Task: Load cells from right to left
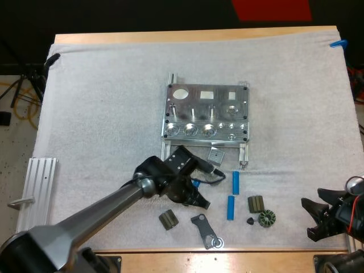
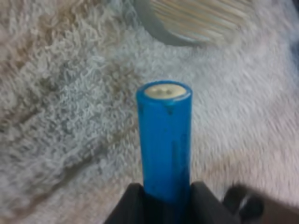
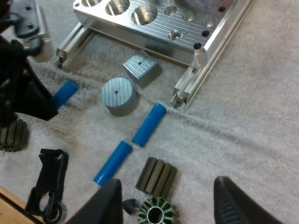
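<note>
Two blue cells (image 1: 231,207) lie loose near the desk's (image 1: 227,261) front edge, the left arm (image 1: 102,213) slants in from the front left corner with left fingers (image 2: 131,205) clamped on a third cell (image 2: 164,144) just before the metal fixture (image 1: 206,114), and right fingers (image 3: 105,205) gape empty at the front right corner.

Machined aluminium fixture (image 1: 206,112) central on white mat (image 1: 102,102).
On its near side two bright blue cylinders (image 1: 231,207) lie end to end, a dark ribbed block (image 1: 255,203) just right.
</note>
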Tool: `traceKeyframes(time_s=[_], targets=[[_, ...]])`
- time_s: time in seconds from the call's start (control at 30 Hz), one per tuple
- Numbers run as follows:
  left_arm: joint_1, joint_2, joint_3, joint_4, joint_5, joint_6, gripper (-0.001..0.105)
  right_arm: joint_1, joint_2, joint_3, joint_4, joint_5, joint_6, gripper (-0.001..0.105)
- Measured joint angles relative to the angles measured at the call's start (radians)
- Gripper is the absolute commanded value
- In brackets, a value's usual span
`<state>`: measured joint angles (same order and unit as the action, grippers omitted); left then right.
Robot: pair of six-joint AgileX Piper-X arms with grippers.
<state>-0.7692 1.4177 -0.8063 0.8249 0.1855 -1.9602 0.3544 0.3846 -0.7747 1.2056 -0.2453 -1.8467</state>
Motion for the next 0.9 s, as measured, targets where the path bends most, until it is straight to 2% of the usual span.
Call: traceKeyframes(time_s=[0.13,0.23,0.57,0.73,0.9], targets=[[0.0,-0.083,0.002,0.043,-0.033,0.129,0.014,0.0,0.0,0.0,-0.024,-0.03,0.014,0.044],[0.0,-0.144,0.002,0.061,-0.043,0.194,0.014,0.0,0.017,-0.004,-0.029,-0.063,0.035,0.044],[0.0,-0.364,0.002,0.108,-0.046,0.35,0.014,0.0,0.152,-0.037,-0.057,-0.192,0.067,0.044],[0.0,-0.467,0.002,0.143,-0.048,0.473,0.014,0.0,0.232,-0.079,-0.108,-0.3,0.114,0.044],[0.0,-0.507,0.002,0.165,-0.067,0.553,0.014,0.0,0.308,-0.088,-0.15,-0.411,0.178,0.044]])
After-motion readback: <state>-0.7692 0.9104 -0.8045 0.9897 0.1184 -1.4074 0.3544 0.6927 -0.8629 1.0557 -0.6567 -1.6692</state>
